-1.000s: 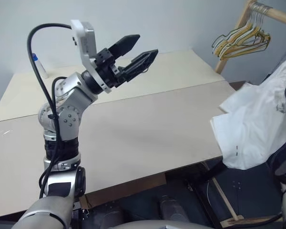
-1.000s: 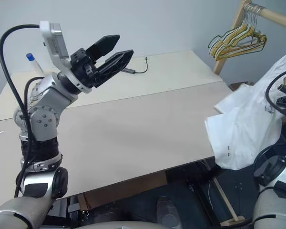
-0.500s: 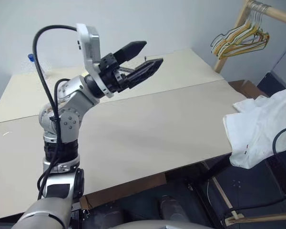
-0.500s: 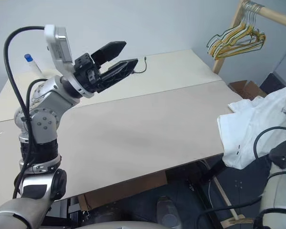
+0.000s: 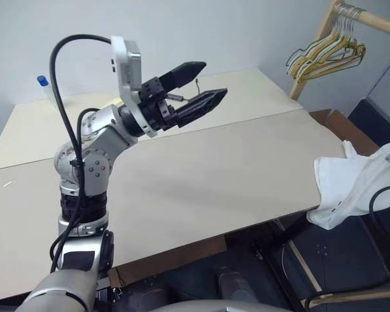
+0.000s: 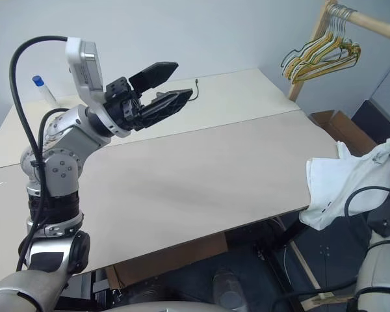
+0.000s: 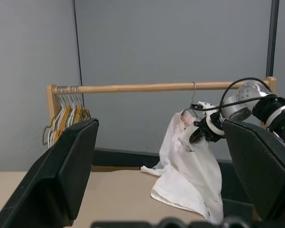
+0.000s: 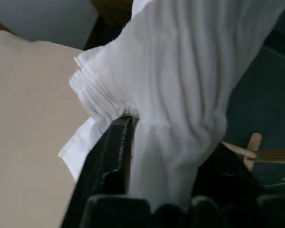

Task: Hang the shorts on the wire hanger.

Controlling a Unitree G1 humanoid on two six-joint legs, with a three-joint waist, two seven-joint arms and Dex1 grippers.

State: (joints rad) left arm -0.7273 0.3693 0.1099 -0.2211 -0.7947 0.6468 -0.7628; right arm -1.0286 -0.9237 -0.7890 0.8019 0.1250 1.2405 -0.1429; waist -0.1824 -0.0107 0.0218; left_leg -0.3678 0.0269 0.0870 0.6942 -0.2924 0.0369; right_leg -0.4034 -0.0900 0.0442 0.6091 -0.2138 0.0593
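table [image 5: 214, 175]: two pale beige tops set edge to edge, and we see most of their surface bare.
clothes rail [image 7: 147, 87]: a wooden pole on a wooden post, standing past the table's far right corner.
shorts [image 7: 190, 175]: white thin fabric, hanging bunched below the rail off the table's right side. the lower folds reach the table's right edge, and small dark marks show near a hem.
left gripper [image 5: 211, 81]: raised well above the table's far half and pointing right toward the rail. its two black fingers are spread wide with nothing between them, well apart from the shorts.
right gripper [image 7: 195, 135]: up against the upper part of the shorts, just under the rail. in its own wrist view the white cloth runs down past it, and we cannot tell whether it grips the cloth or has let go.
cardboard box [image 5: 341, 127]: brown and open, on the floor beside the table's right edge, behind the shorts.
bunched hangers [image 7: 66, 114]: yellow, green and white, crowded at the post end of the rail, well apart from the shorts.
wire hanger [image 7: 194, 95]: its thin hook sits over the rail, right above the shorts. the rest of it is hidden by cloth, so we cannot tell how the shorts sit on it.
bottle [image 5: 44, 84]: small with a blue cap, at the table's far left edge.
cable [image 6: 196, 84]: thin and dark, lying on the far tabletop behind the left gripper.
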